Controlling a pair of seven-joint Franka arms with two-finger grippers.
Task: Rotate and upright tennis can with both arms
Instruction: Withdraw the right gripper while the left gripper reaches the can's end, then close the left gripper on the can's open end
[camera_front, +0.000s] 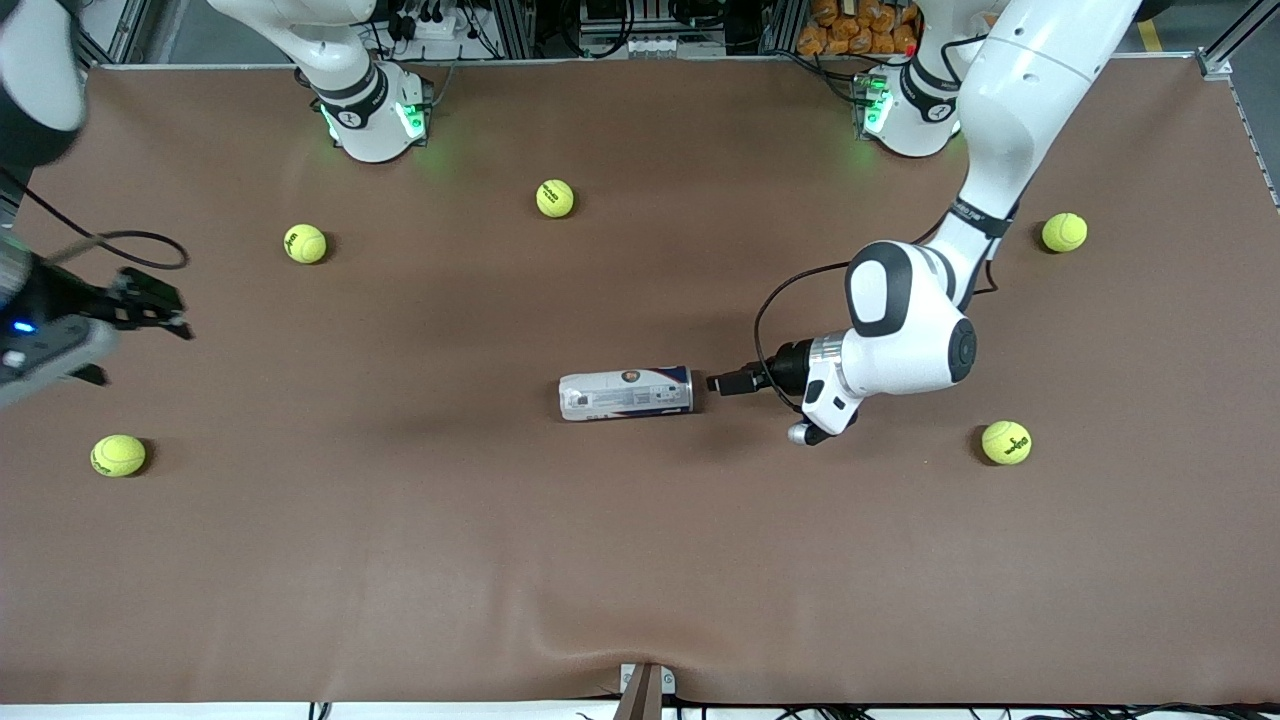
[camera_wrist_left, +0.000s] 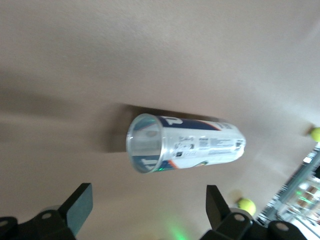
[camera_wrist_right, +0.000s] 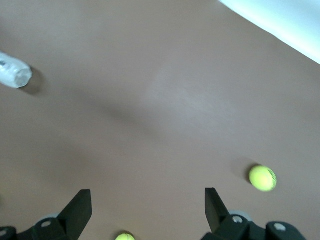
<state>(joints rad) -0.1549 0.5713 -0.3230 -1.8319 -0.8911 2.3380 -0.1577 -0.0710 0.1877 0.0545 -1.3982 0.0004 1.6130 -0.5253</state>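
The tennis can (camera_front: 626, 392) lies on its side in the middle of the brown table, white and dark-blue label showing. My left gripper (camera_front: 728, 382) hovers low just off the can's end that points toward the left arm's end of the table. In the left wrist view the can's (camera_wrist_left: 185, 142) clear round end faces me, and the left gripper (camera_wrist_left: 148, 207) is open with only table between its fingers. My right gripper (camera_front: 160, 308) hangs open over the right arm's end of the table, well away from the can. In the right wrist view, the right gripper (camera_wrist_right: 147, 210) holds nothing, and the can (camera_wrist_right: 15, 72) shows only as a small end.
Several yellow-green tennis balls lie scattered: one (camera_front: 555, 198) close to the robots' bases, one (camera_front: 305, 243) and one (camera_front: 118, 455) toward the right arm's end, one (camera_front: 1064, 232) and one (camera_front: 1006, 442) toward the left arm's end. The table's front edge (camera_front: 640, 695) runs along the bottom.
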